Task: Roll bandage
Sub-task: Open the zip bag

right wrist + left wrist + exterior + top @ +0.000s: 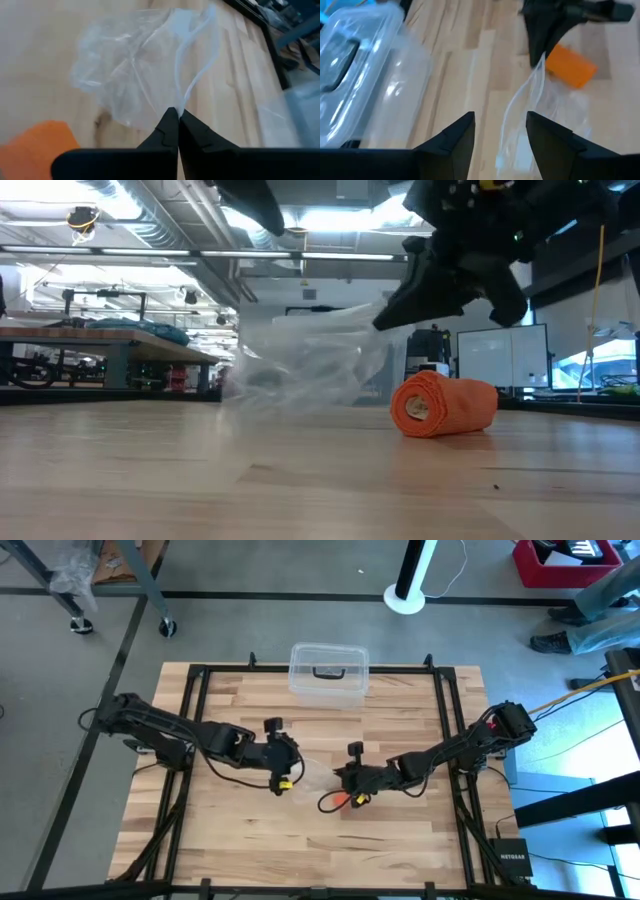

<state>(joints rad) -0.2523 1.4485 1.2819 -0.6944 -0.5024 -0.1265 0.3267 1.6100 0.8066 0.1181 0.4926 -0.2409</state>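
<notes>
Bright orange bandage [445, 406], clear bag [135, 75]

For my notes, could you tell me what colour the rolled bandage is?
Bright orange; the bandage shows best in the low view.

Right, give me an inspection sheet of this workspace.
Surface: wooden table, bare around the work.
Job's things: bandage, rolled, lying on the table.
Clutter: clear plastic bag; clear plastic box at the far edge.
Grippers: right gripper shut on the bag's edge; left gripper open, at the bag, holding nothing.
Cables: yellow cable off the table's right side.
Surroundings: workshop benches, monitor, white stand base.
</notes>
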